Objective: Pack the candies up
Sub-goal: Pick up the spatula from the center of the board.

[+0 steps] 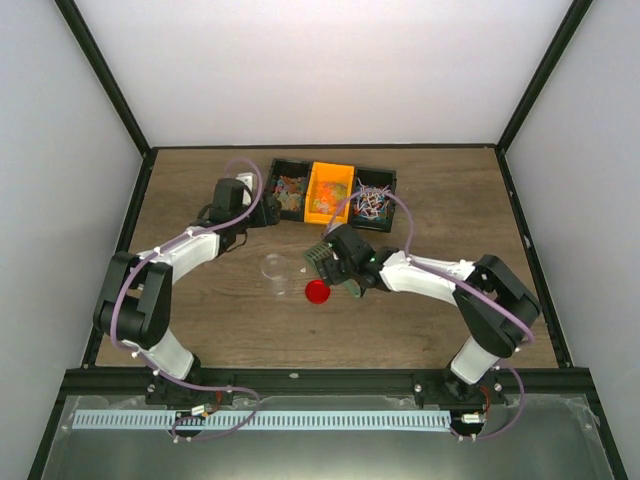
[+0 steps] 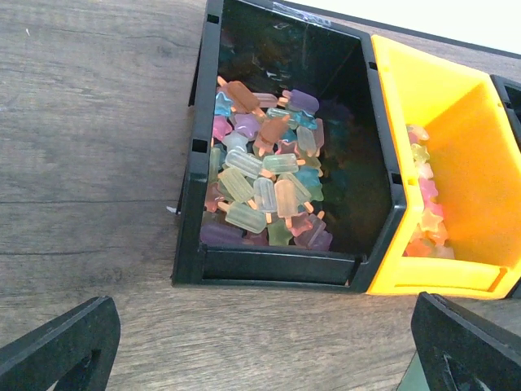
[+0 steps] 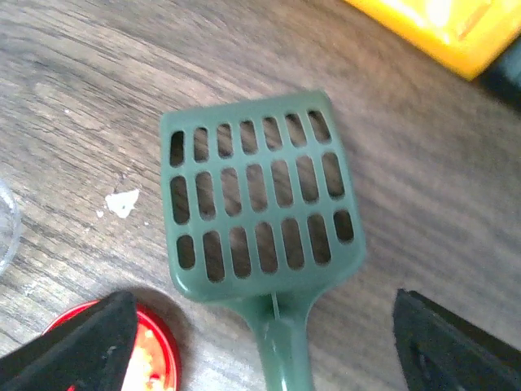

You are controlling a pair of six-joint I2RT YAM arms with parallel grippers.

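**Both jaws stand open; the candies lie in three bins at the far side**

From above, a round red lid (image 1: pixel 318 291) sits near the middle of the brown wooden tabletop (image 1: pixel 200 330). A clear glass jar (image 1: pixel 277 268) is at its 10 o'clock and a green slotted plastic scoop (image 1: pixel 320 257) at its 12 o'clock, under the tip of the right arm (image 1: pixel 430 272). Whether the jar holds anything is too faint to tell.

Only the right wrist view shows the grip. The scoop (image 3: pixel 260 220) lies flat on the wood with its handle running toward 6 o'clock between two dark fingers (image 3: pixel 73 342). These stand wide apart and touch neither side of it, so the right jaws are open. The end of the handle is cut off by the bottom edge. The lid (image 3: pixel 155 358) is half hidden behind the finger at 7 o'clock, and the jar is only a clear sliver at 9 o'clock.

Farther off, the left arm (image 1: pixel 190 245) reaches toward the bins. Its wrist view shows the left jaws open, with the fingers (image 2: pixel 57 350) wide apart over bare wood.

Beyond them is a black plastic bin (image 2: pixel 277 269) of pastel ice-lolly-shaped candies (image 2: pixel 264 179). Touching it at 3 o'clock is a yellow plastic bin (image 2: pixel 472 163) holding pale star-shaped sweets (image 2: pixel 427 204), cut off by the frame.

A second black bin (image 1: pixel 390 178) holds thin sticks (image 1: pixel 372 203) that show only from above, too small to make out.
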